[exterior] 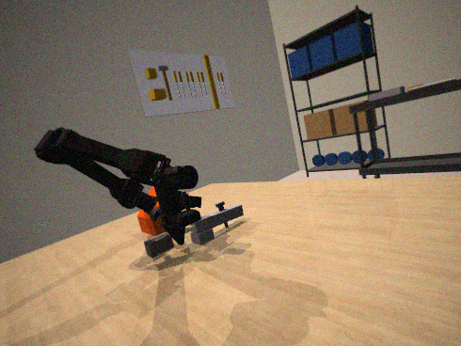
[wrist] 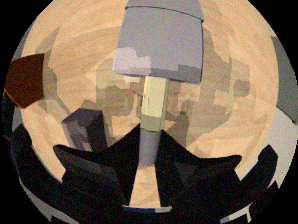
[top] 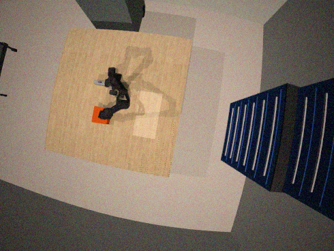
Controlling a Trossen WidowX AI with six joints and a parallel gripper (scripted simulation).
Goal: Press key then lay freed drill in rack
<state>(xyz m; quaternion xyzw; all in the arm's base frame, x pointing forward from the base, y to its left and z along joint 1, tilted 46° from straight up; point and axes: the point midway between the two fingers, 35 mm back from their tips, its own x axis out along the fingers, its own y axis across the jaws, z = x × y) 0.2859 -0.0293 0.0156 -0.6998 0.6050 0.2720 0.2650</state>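
Note:
A long grey holder [top: 99, 82] [exterior: 230, 214] [wrist: 160, 45] stands on the wooden table, with a dark T-shaped key [exterior: 220, 205] through its top; part of the key shows below it. The drill [wrist: 154, 102], pale yellow with a grey round end, sticks out of the holder's front face towards me. My gripper [exterior: 179, 242] [wrist: 148, 127] is low, in front of that face, shut on the drill near where yellow meets grey. A dark grey block [exterior: 159, 245] [wrist: 85, 129] stands to one side of the fingers; whether it is part of the rack I cannot tell.
An orange block [top: 96, 119] [exterior: 148, 224] [wrist: 27, 80] stands at the arm's base, off to the left in the wrist view. Blue shelving-like units [top: 252, 136] stand beyond the table. A shelf with bins [exterior: 331, 101] stands far behind.

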